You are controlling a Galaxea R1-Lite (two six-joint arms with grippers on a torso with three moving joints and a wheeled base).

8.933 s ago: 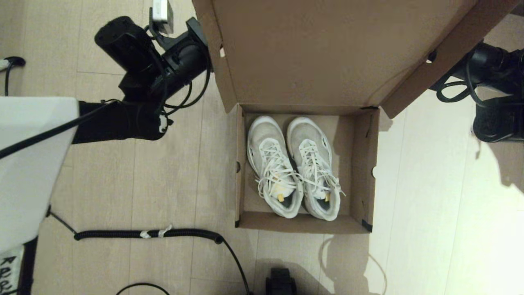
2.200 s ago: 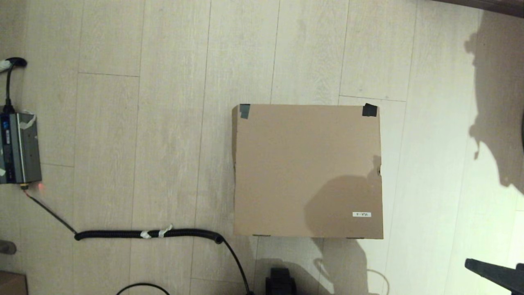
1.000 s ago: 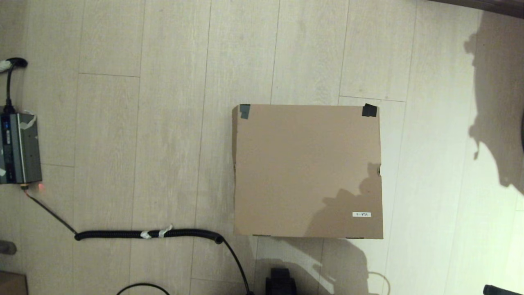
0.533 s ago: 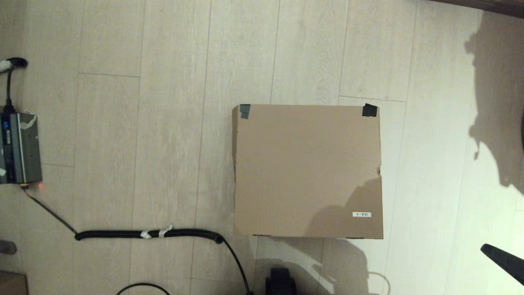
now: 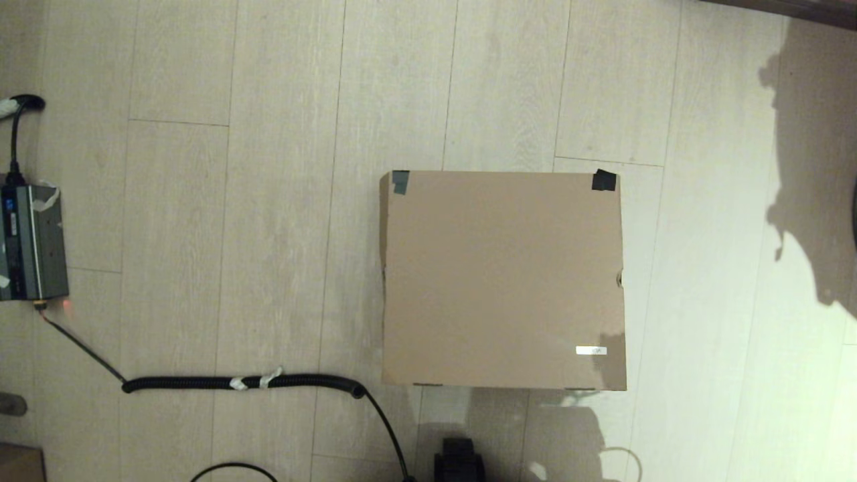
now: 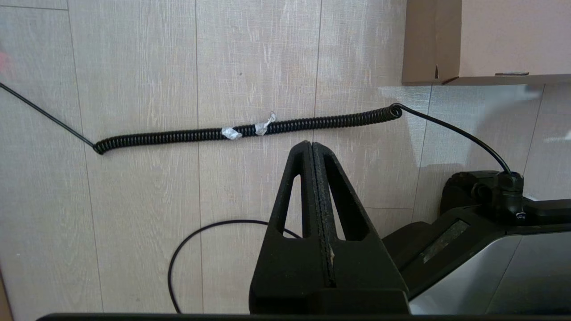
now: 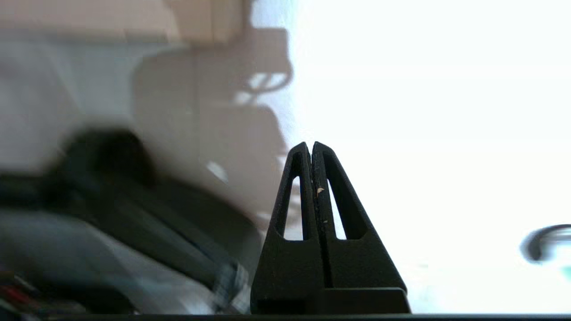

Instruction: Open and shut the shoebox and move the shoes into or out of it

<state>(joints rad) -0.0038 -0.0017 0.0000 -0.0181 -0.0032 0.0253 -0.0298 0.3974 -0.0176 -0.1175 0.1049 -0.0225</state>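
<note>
The brown cardboard shoebox (image 5: 502,278) stands on the floor with its lid flat down; black tape patches mark its two far corners and a small white label (image 5: 590,350) sits near its front right. The shoes are hidden inside. Neither arm shows in the head view. My left gripper (image 6: 311,145) is shut and empty, pulled back over the floor short of the coiled cable, with the shoebox's near corner (image 6: 473,40) far ahead. My right gripper (image 7: 311,145) is shut and empty too, over bright floor, with a corner of the shoebox (image 7: 209,20) ahead of it.
A black coiled cable (image 5: 241,382) with white tape bits lies on the wooden floor left of the box, also the coiled cable (image 6: 250,129) in the left wrist view. A grey power unit (image 5: 30,244) sits at the far left. The robot base (image 5: 458,462) is at the near edge.
The lid went from open with the shoes showing to flat shut. Over the last second the right arm's dark tip at the lower right left the head view, and its shadow shrank on the box.
</note>
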